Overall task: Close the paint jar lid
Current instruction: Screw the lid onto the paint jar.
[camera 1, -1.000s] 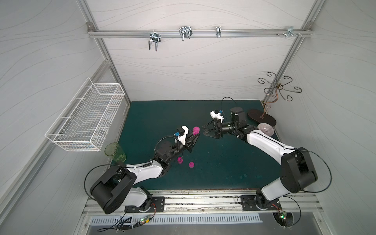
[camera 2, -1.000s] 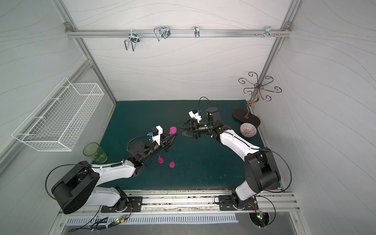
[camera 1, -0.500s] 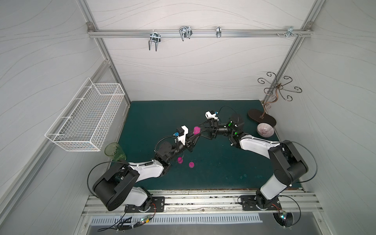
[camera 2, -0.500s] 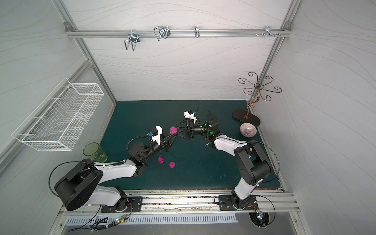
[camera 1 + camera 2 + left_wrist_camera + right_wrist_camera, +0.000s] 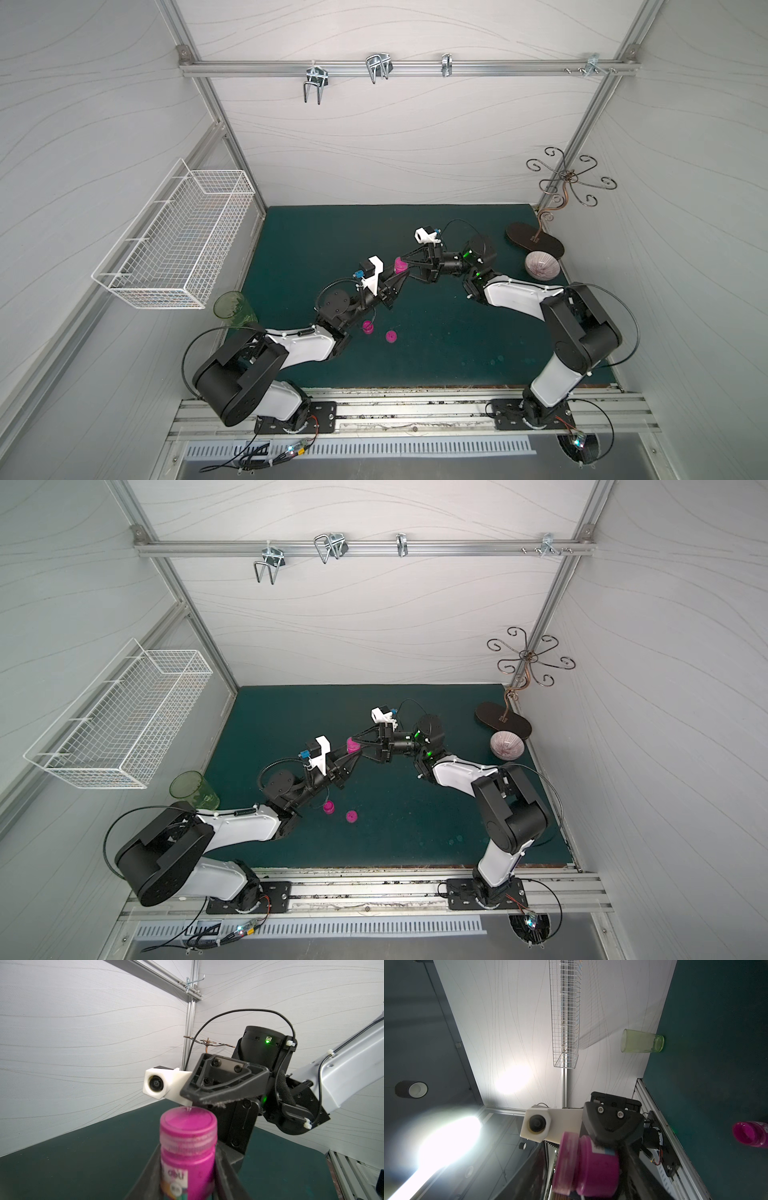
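**Two-arm lid closing: setting up the grasp on the lid.** The left gripper [image 5: 394,272] is clenching the body of the pink paint jar [image 5: 187,1169], with one finger on each side of the label. It is holding the jar roughly upright in the air above the green worktop [image 5: 457,353].

The lid [image 5: 188,1121] is sitting on the jar's neck just above the left gripper's fingertips. A band of thread is showing under its skirt, so it is judged to be seated but not screwed home.

The right gripper [image 5: 410,268] is reaching in opposite the left gripper, with its jaws standing one above the other. The upper finger [image 5: 224,1086] is lying just above and behind the lid's top, and the lower one is behind the jar's neck. It cannot be told whether the jaws are pressing on the lid or standing free of it, because the right wrist view is blurred there.

To do this step well:
- The right gripper should be lining up on the jar's axis.
- It should be taking the lid by its skirt only, clear of the left gripper's fingertips just beneath.
- The left gripper should be holding firm and level, since turning force will tend to spin the jar in its grasp.

A lid caught off-centre is likely to cross-thread or tip off.

An open pink jar [image 5: 368,327] and a small pink piece [image 5: 390,336] are resting on the worktop below and behind the left gripper.
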{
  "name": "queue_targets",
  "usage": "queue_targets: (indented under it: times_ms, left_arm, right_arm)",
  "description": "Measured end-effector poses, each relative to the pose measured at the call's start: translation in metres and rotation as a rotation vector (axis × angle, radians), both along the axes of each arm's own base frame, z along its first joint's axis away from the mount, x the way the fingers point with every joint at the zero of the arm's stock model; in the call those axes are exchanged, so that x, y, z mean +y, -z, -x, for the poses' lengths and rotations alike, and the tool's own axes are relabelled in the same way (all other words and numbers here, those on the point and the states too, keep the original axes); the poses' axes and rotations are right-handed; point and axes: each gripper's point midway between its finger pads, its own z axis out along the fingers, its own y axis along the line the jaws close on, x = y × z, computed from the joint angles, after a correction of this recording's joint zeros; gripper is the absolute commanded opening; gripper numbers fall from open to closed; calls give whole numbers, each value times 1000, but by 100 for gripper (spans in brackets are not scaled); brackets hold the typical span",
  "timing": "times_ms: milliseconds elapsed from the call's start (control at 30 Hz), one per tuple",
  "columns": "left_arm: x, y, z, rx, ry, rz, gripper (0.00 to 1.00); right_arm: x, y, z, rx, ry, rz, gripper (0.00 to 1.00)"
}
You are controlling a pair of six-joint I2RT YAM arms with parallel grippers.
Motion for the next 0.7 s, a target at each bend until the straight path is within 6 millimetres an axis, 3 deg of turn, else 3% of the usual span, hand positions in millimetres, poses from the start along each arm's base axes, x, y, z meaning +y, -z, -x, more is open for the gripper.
queue_targets:
  times_ms: [200,533,700]
  left_arm:
    - [2,-6,-1,-25,-5,14,0]
    - [3,-11,-1,-62,-8,17,0]
    - [3,-11,0,-64,-6,17,0]
  right_arm:
    - [2,-6,1,-3,-17,-5,51]
    - [4,-10,2,26,-43,4,27]
    - [4,-11,3,29,-51,4,26]
